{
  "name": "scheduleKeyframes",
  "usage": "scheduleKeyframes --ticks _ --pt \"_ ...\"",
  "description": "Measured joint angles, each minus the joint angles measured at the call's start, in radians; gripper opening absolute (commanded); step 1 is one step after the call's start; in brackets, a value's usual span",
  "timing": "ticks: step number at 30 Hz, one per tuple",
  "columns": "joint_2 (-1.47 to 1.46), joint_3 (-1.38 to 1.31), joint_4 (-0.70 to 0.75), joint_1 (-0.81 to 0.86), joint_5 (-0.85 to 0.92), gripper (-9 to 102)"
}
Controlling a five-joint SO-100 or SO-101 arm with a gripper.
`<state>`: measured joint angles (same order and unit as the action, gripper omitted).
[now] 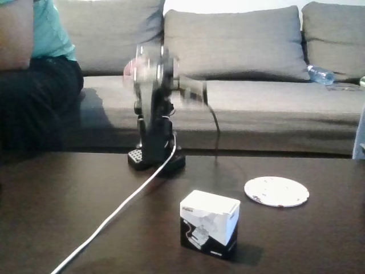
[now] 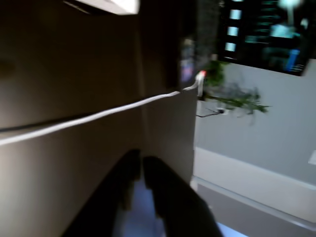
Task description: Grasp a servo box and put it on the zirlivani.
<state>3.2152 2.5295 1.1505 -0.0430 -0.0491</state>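
Note:
The servo box (image 1: 209, 224) stands upright on the dark table near the front, with a white top and a black lower part bearing a printed picture. To its right and a little behind lies the zirlivani (image 1: 276, 191), a flat white disc with nothing on it. The arm (image 1: 153, 108) stands folded at the back of the table, well behind the box, its upper part blurred by motion. In the wrist view my gripper (image 2: 140, 159) enters from the bottom edge with its two black fingers nearly touching and nothing between them.
A white cable (image 1: 122, 202) runs from the arm's base across the table to the front left. A grey sofa (image 1: 239, 51) stands behind the table, with a seated person (image 1: 34, 74) at its left end and a plastic bottle (image 1: 320, 75) on its right.

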Motion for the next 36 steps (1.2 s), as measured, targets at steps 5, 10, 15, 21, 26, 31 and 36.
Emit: scheduleKeyframes --ticks 5,10,15,21,26,31,36 --pt "-0.411 -0.296 -0.026 0.023 0.114 13" --pt "-0.962 -0.724 -0.014 0.12 0.152 20" --pt "-1.44 -1.127 -0.015 0.153 0.147 20" --pt "-1.759 -1.402 0.072 0.129 0.187 21" --pt "-1.839 -1.454 0.241 -0.1 0.629 21" --pt "-1.844 -1.474 0.299 -0.16 1.028 26" --pt "-1.855 -1.552 0.426 -0.184 1.31 42"
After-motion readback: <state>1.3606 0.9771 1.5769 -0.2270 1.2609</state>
